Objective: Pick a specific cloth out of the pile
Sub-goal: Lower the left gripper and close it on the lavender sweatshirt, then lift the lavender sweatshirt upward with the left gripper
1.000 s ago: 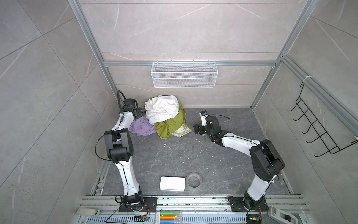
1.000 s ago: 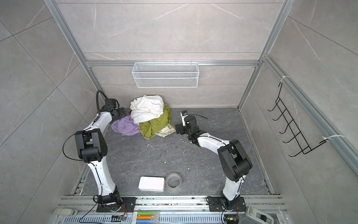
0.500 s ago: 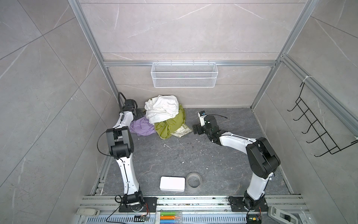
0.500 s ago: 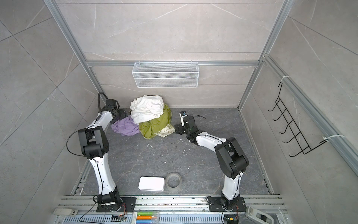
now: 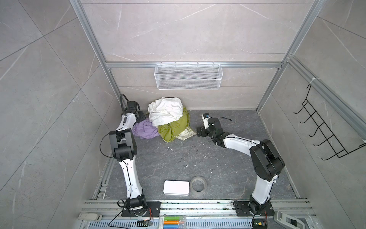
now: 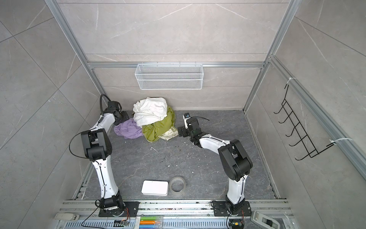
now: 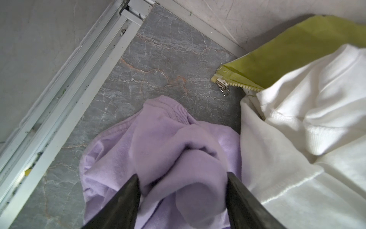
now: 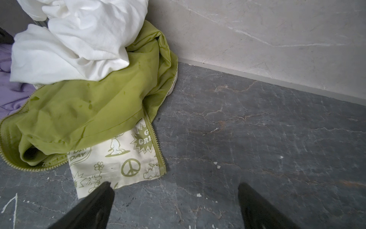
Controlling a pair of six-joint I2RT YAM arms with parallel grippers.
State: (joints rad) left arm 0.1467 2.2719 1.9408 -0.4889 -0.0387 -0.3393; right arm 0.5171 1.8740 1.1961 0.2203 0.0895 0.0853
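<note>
The pile lies at the back left of the floor. On top is a white cloth (image 5: 166, 111), under it an olive-green one (image 5: 174, 128), and a cream printed piece (image 5: 187, 134) shows at the right. The lavender cloth (image 5: 146, 129) (image 6: 128, 129) spreads from the pile's left side. My left gripper (image 5: 141, 118) (image 7: 181, 175) reaches down onto it by the left wall. Its jaws are closing on a bunched fold of the cloth (image 7: 168, 142), with fabric pressed against both fingers. My right gripper (image 5: 200, 131) (image 8: 175, 185) stands open above bare floor, just right of the cream piece (image 8: 118, 166).
A white wire basket (image 5: 188, 76) hangs on the back wall above the pile. A white box (image 5: 176, 187) and a tape ring (image 5: 198, 184) lie near the front. A black hook rack (image 5: 324, 128) is on the right wall. An aluminium rail (image 7: 59, 95) runs beside the lavender cloth.
The left jaws have narrowed onto the lavender cloth. The right gripper has drifted slightly left toward the pile, staying wide open.
</note>
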